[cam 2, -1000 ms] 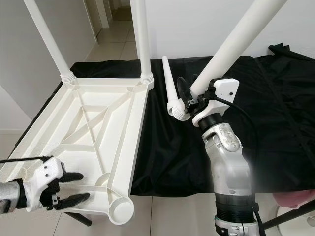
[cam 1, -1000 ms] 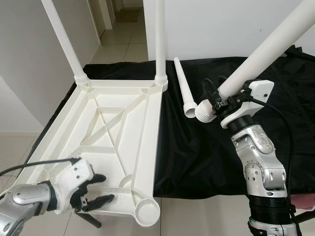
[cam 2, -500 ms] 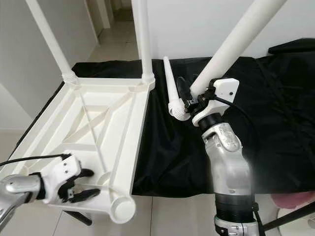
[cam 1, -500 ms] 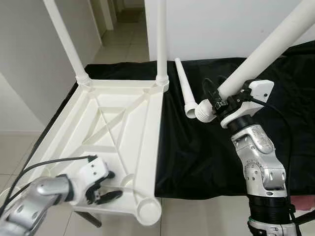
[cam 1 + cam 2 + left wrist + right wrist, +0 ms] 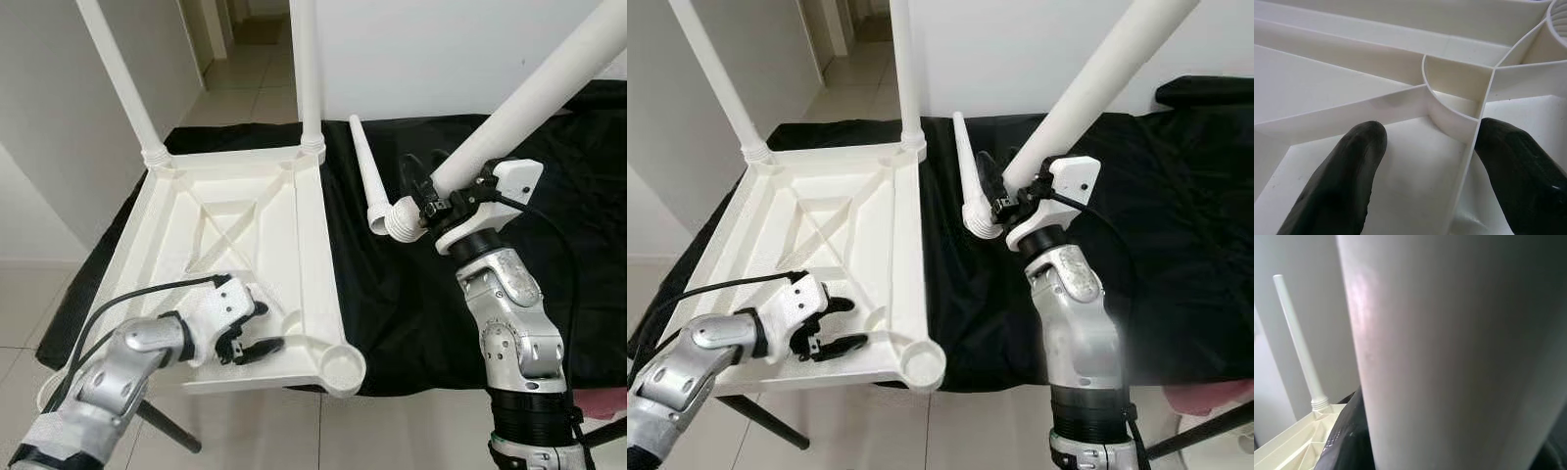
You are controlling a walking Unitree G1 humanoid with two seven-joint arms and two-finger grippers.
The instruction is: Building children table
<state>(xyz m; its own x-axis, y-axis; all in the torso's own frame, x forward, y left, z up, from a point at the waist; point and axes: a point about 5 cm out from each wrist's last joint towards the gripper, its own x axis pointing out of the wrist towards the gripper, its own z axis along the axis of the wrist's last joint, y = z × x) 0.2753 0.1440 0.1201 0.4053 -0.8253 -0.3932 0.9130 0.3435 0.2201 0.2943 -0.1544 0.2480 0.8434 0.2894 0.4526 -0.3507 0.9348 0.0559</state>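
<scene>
Fingers of the left gripper (image 5: 247, 340) stand apart astride a rib of the upturned white tabletop (image 5: 235, 225) on the black cloth (image 5: 411, 294), shifting and turning it; right gripper (image 5: 423, 204) is clamped on a table leg (image 5: 529, 103), its threaded end poised for a socket; no writing legible

upturned tabletop (image 5: 235, 235) on black-draped table (image 5: 411, 294)

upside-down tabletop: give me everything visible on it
The white plastic tabletop lies underside up on the black cloth, its near end overhanging. Raised rim, crossing ribs inside. Two legs stand in the far corner sockets; the near right socket is empty. The left gripper is open, one finger on each side of a rib by that corner.
</scene>
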